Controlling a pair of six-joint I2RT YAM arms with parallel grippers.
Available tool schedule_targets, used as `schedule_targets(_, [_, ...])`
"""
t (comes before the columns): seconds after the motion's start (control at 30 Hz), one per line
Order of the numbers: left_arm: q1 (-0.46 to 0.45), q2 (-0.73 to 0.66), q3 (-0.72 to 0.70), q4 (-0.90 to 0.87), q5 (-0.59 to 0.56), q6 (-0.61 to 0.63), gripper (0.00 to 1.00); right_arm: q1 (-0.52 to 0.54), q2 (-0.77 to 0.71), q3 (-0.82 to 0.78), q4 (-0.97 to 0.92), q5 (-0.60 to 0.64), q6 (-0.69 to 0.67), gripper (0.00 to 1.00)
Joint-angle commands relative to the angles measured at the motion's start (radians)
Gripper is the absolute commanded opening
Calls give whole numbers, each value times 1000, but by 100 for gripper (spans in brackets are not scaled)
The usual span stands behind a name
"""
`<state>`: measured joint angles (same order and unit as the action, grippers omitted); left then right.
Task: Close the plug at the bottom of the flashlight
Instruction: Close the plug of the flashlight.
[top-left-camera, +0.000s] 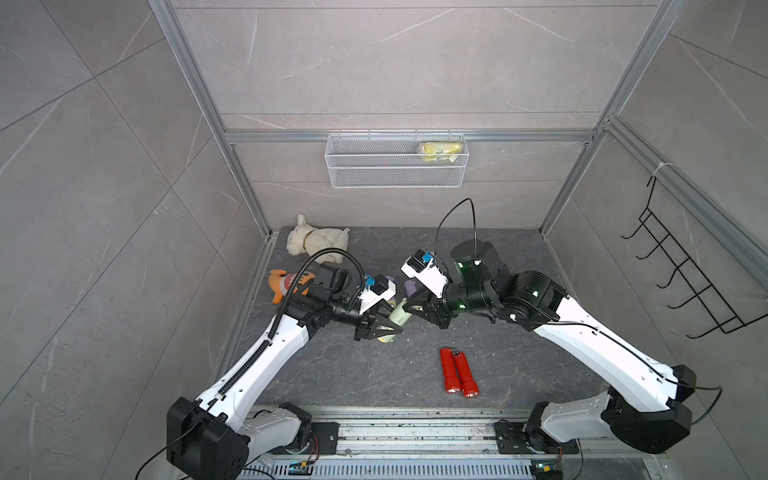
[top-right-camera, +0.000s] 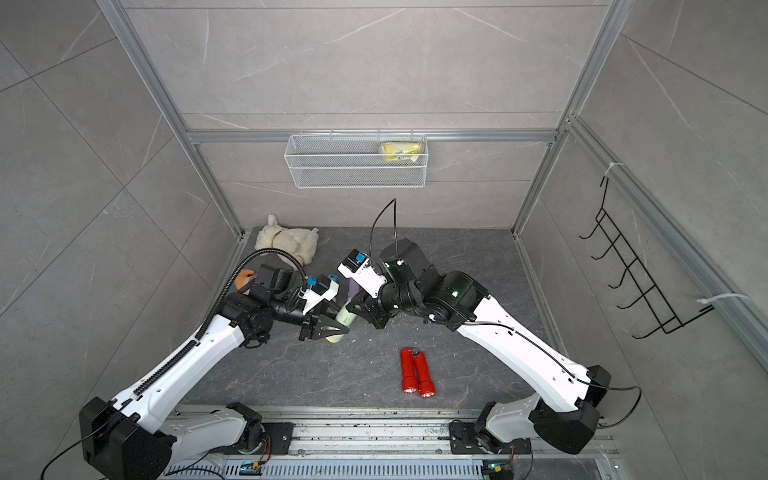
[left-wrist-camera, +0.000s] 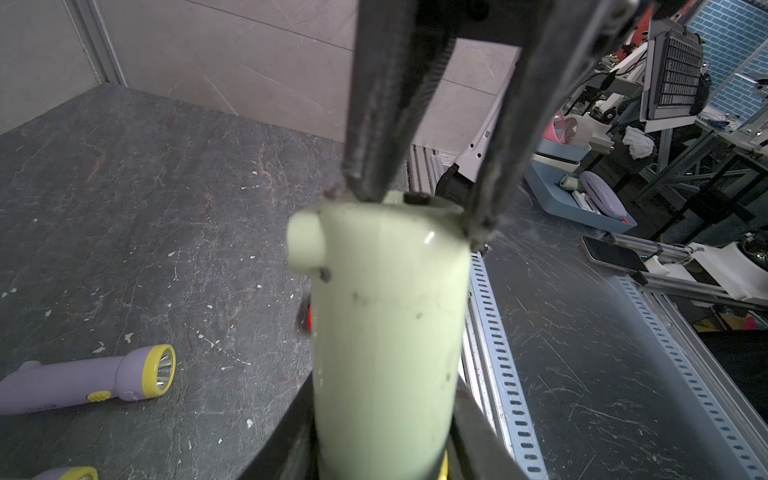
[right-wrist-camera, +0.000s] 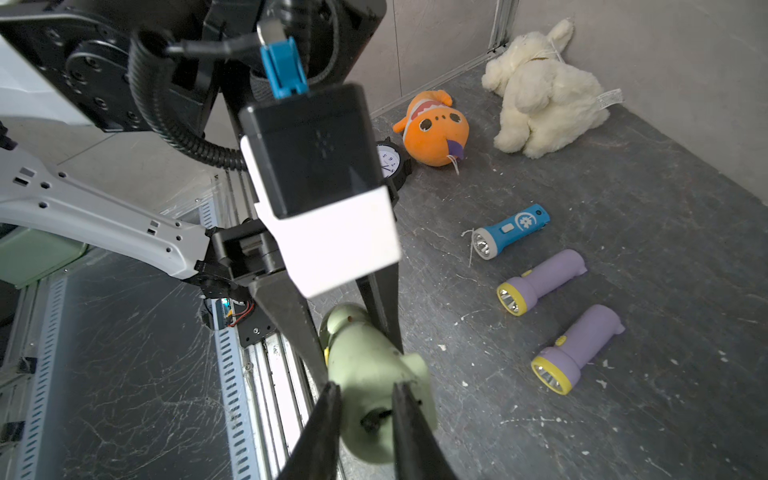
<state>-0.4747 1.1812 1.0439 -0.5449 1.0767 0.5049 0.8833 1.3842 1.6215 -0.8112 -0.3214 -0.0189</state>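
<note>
Left hand (top-left-camera: 388, 330) is clamped on the pale green flashlight (top-left-camera: 401, 313) near its head; the body is held clear of the table (top-left-camera: 353, 374), tail pointing at my right hand (right-wrist-camera: 365, 390). Right hand is narrow, fingertips (left-wrist-camera: 357, 189) at the tail rim on either side of the plug (right-wrist-camera: 376, 415); I can't tell whether they pinch the rim or only touch it. The plug reads as a dark stub in the middle of the end face; not seated flush, as far as I can judge.

Risks from here:
- the push runs along the body's axis and only the left hand's friction resists it; too much force and the flashlight could slide back through that grip.
- the tail edge is rounded and glossy; the tips could skate off sideways and miss the plug.
- the tips straddle the plug rather than sit on it; closing further may just squeeze the rim.
- a drop would land close to the two red flashlights (top-left-camera: 457, 372) below.
</note>
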Motion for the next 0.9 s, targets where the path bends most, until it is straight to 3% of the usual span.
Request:
schedule_targets(0.0, [11,-12,30,57,61,-6,0,2,15,12,-38,1,-1,23])
schedule_targets(0.13, [17,-16,32,60,63,-9,0,3,10,11,-48,2,-2,27])
schedule_targets(0.37, [22,-16,31,68,67,-19,0,3,-7,-2,-42,-29,6,20])
schedule_targets(0.63, [25,-16,25,63,66,-20,0,3,-12,-8,-23,-51,2,5])
schedule_targets(0.87, [38,-6,24,63,74,-19,0,3,-62,-30,7,-139,-2,1])
